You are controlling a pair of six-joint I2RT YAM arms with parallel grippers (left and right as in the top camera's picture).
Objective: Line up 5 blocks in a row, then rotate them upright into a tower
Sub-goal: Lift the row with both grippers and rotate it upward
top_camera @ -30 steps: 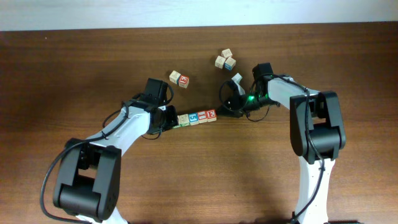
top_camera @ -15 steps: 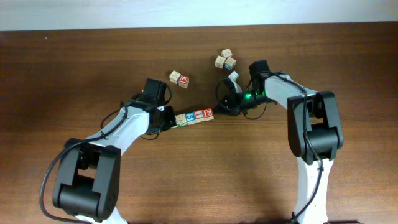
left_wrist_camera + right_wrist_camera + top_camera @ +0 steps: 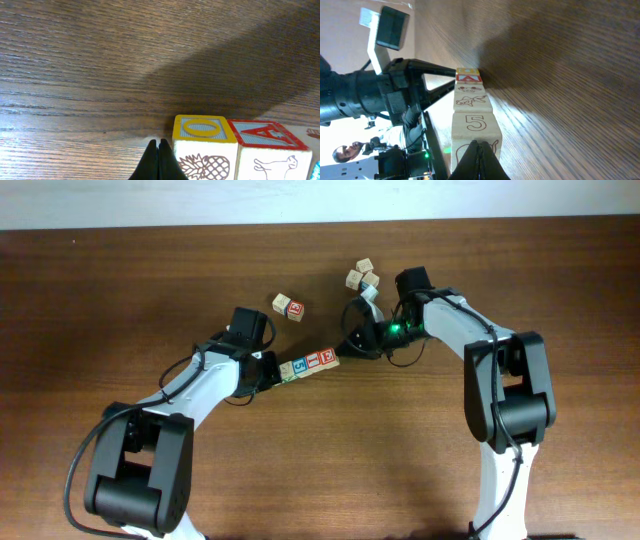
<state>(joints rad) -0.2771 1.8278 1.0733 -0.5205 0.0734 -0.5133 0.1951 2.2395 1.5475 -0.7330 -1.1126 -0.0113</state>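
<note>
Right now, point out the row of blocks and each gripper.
row of blocks [image 3: 310, 362], overhead view, top face, mid-row.
left gripper [image 3: 158, 146], left wrist view, between shut fingertips.
right gripper [image 3: 479, 146], right wrist view, between shut fingertips.

The 5 blocks [image 3: 308, 363] are held in a slanted line with its right end off the table [image 3: 120, 290], the left gripper [image 3: 272, 370] set at its left end, the right gripper [image 3: 345, 348] at its right. Behind the line a pair of cubes [image 3: 288, 306] is found; behind the right gripper, a cluster [image 3: 362, 276].

5 blocks [image 3: 310, 362] more aslant, right end effector [image 3: 344, 351] farther back.
</note>
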